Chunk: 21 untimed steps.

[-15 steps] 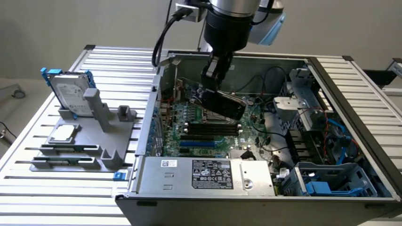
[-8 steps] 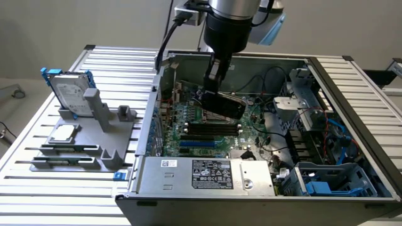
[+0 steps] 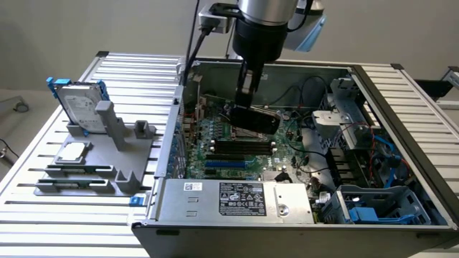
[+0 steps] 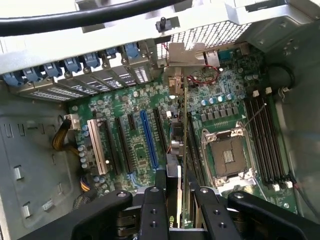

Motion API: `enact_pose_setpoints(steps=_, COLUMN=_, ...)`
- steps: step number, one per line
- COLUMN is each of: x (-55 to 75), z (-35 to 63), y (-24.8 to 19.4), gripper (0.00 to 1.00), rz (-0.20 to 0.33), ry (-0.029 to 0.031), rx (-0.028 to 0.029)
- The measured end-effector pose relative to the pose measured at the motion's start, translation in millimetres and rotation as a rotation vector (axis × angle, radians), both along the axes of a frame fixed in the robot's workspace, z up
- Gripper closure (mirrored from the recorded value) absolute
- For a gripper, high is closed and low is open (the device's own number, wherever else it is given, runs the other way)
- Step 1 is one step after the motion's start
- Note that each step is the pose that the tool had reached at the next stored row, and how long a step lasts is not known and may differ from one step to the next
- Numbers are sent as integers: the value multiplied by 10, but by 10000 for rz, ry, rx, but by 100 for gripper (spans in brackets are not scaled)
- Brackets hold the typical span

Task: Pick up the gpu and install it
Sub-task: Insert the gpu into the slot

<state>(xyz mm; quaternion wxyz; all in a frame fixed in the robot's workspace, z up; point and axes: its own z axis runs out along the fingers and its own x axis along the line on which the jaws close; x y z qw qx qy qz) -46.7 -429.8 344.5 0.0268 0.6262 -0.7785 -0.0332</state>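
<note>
- At the exterior view's left, a grey holder sits on the slatted aluminium table. A silver hard drive in a blue frame stands upright in it, and a small square processor chip lies flat on it, nearer the camera.
- Just beside the holder, the open computer case has its motherboard exposed. A silver power supply runs along the near edge.
- Inside the case, the gripper is clamped on the gpu. The card hangs tilted over the motherboard with its glossy black cover showing (whether it touches any slot, I cannot tell).
- In the wrist view, the two black fingers pinch the card, which is seen edge-on. It runs between the blue expansion slot and the empty processor socket.
- At the exterior view's right, a blue drive cage fills the case's near corner, with loose cables just behind it.
</note>
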Motion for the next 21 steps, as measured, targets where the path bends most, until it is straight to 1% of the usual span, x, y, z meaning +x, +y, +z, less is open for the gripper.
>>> enact_pose_setpoints(steps=3, x=2, z=-7, y=0, gripper=74, rz=235, ry=-9, rx=97)
enact_pose_setpoints(steps=6, x=4, z=-15, y=-2, gripper=74, rz=389, ry=-19, rx=237)
enact_pose_setpoints(steps=7, x=4, z=-19, y=-4, gripper=74, rz=428, ry=-19, rx=258)
enact_pose_setpoints(steps=8, x=5, z=-24, y=-5, gripper=74, rz=487, ry=-21, rx=267)
enact_pose_setpoints(steps=10, x=5, z=-31, y=-5, gripper=74, rz=709, ry=-20, rx=265)
enact_pose_setpoints(steps=13, x=6, z=-48, y=-5, gripper=74, rz=1142, ry=-40, rx=265)
enact_pose_setpoints(steps=15, x=6, z=-59, y=-5, gripper=74, rz=1466, ry=-108, rx=263)
enact_pose_setpoints(steps=18, x=5, z=-75, y=-13, gripper=74, rz=1786, ry=-243, rx=256)
enact_pose_setpoints(steps=20, x=2, z=-92, y=-39, gripper=74, rz=1877, ry=-313, rx=265)
enact_pose_setpoints(steps=21, x=0, z=-103, y=-53, gripper=74, rz=1919, ry=-328, rx=276)
